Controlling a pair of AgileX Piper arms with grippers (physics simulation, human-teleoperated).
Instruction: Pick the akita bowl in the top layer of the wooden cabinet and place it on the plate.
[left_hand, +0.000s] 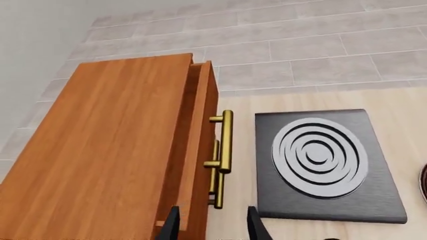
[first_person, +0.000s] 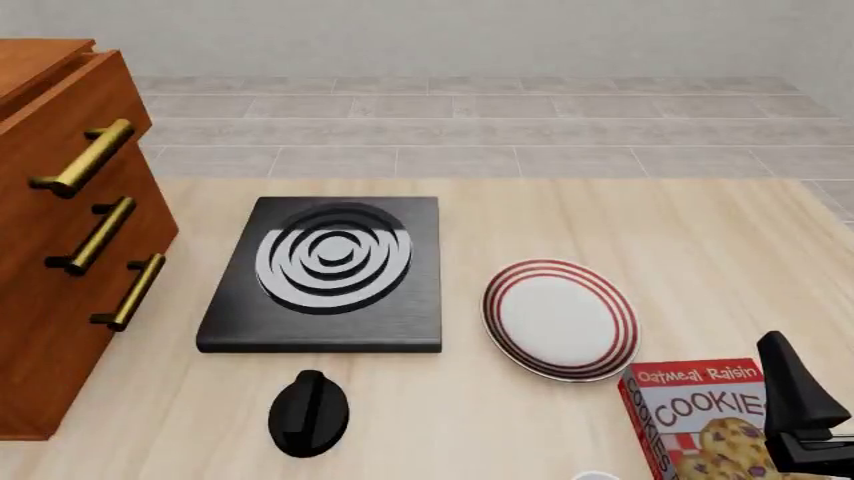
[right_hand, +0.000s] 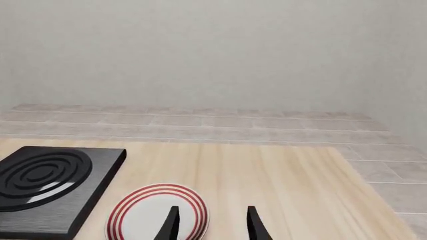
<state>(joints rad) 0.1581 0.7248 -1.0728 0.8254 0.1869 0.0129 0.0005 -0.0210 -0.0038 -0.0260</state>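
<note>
The tabletop (first_person: 694, 240) is pale wood with a light grain, and behind its far edge there is a floor of grey tiles (first_person: 534, 130) and a plain whitish wall (first_person: 467, 35).

The wooden cabinet (first_person: 54, 300) stands at the left edge of the tabletop. It is reddish-brown and has three brass bar handles. The top layer (left_hand: 200, 150) is pulled out only a little, so a narrow gap shows behind its front. The akita bowl cannot be seen in any view; the inside of the drawer is hidden.

The plate (first_person: 561, 320) is white with red rings and lies right of the middle, near the black stove (first_person: 327, 275). A black knob (first_person: 310, 412) lies near the front edge, and a cookie box (first_person: 701, 415) is cut off at the front right corner.

The left claw (left_hand: 213, 225) is above the cabinet's front; its fingers stand apart and hold nothing. The right claw (right_hand: 212, 225) is also parted and empty, over the plate's side.
</note>
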